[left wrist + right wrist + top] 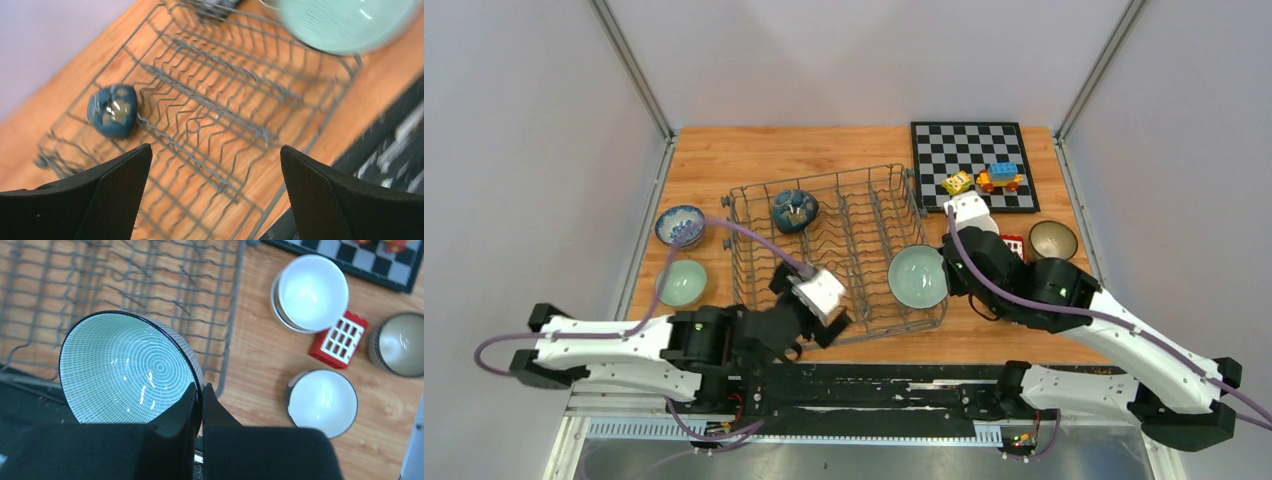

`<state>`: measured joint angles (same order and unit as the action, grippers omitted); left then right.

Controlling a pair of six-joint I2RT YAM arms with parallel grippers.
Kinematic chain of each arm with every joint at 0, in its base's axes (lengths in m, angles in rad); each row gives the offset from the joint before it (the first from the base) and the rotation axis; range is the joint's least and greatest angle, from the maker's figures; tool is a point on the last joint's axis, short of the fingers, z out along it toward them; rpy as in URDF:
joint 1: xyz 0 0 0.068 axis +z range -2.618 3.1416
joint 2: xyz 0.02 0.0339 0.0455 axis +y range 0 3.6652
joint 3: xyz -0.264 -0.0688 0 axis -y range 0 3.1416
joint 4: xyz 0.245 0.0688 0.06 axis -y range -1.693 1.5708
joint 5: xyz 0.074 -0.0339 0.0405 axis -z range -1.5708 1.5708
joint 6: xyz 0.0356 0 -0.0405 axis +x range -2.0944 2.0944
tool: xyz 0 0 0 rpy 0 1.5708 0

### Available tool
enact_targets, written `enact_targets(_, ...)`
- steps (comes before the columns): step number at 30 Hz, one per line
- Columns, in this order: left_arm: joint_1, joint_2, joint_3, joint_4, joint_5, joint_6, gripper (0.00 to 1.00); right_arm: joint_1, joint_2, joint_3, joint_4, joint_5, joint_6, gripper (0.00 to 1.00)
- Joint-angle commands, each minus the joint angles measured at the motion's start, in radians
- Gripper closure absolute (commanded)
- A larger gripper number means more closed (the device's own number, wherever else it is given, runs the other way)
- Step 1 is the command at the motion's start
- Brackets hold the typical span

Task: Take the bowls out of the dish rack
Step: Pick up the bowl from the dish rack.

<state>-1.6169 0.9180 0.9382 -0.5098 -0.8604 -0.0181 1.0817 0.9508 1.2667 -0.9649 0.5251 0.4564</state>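
The dish rack (864,240) sits mid-table, nearly empty. As I judge it, the step in hand is carrying the pale green bowl (918,277) in at the rack's near right corner, and the job calls for setting it down inside the rack. A dark teal bowl (794,210) stands in the rack's far left part. The right gripper (201,395) is pinched tight on the green bowl's rim; the left gripper (215,155) hangs above the rack, jaws wide apart, holding nothing
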Motion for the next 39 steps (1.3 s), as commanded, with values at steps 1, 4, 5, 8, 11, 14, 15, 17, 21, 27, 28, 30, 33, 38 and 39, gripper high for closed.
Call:
enact_targets(1, 0.217, -0.168, -0.144, 0.241, -0.034, -0.49, 0.0, -0.115, -0.015, -0.079, 0.023, 0.036, 0.101, 1.0)
enact_targets(4, 0.386, -0.13, -0.102, 0.132, 0.038, -0.829, 0.0, -0.198, -0.017, -0.123, 0.037, -0.019, 0.169, 1.0)
enact_targets(5, 0.423, -0.091, -0.061, 0.08, 0.081, -0.909, 0.0, -0.224, -0.02, -0.133, 0.044, -0.048, 0.191, 1.0)
enact_targets(8, 0.458, 0.064, 0.107, -0.059, 0.169, -1.03, 0.0, -0.27, -0.01, -0.151, 0.067, -0.115, 0.251, 1.0)
enact_targets(11, 0.458, 0.212, 0.289, -0.188, 0.227, -1.055, 0.0, -0.272, 0.026, -0.125, 0.053, -0.142, 0.3, 1.0)
enact_targets(14, 0.459, 0.303, 0.365, -0.217, 0.291, -1.024, 0.0, -0.272, 0.065, -0.104, 0.045, -0.188, 0.342, 1.0)
enact_targets(15, 0.459, 0.317, 0.365, -0.2, 0.3, -1.017, 0.0, -0.273, 0.076, -0.101, 0.045, -0.204, 0.361, 1.0)
enact_targets(17, 0.46, 0.328, 0.343, -0.166, 0.32, -1.016, 0.0, -0.275, 0.094, -0.093, 0.054, -0.239, 0.375, 1.0)
enact_targets(21, 0.468, 0.289, 0.239, -0.008, 0.382, -0.974, 0.0, -0.275, 0.127, -0.087, 0.066, -0.276, 0.375, 1.0)
enact_targets(27, 0.483, 0.343, 0.236, -0.065, 0.436, -0.98, 0.0, -0.275, 0.145, -0.086, 0.098, -0.341, 0.353, 1.0)
enact_targets(28, 0.483, 0.361, 0.246, -0.088, 0.447, -0.981, 0.0, -0.274, 0.146, -0.086, 0.101, -0.345, 0.351, 1.0)
enact_targets(30, 0.483, 0.381, 0.251, -0.105, 0.464, -0.987, 0.03, -0.275, 0.149, -0.087, 0.107, -0.349, 0.345, 1.0)
enact_targets(33, 0.485, 0.386, 0.248, -0.117, 0.449, -1.008, 0.14, -0.273, 0.155, -0.087, 0.106, -0.354, 0.34, 1.0)
enact_targets(38, 0.491, 0.393, 0.26, -0.152, 0.398, -1.023, 0.38, -0.272, 0.16, -0.091, 0.106, -0.36, 0.337, 1.0)
enact_targets(39, 0.492, 0.393, 0.26, -0.155, 0.384, -1.024, 0.43, -0.27, 0.159, -0.094, 0.107, -0.357, 0.336, 1.0)
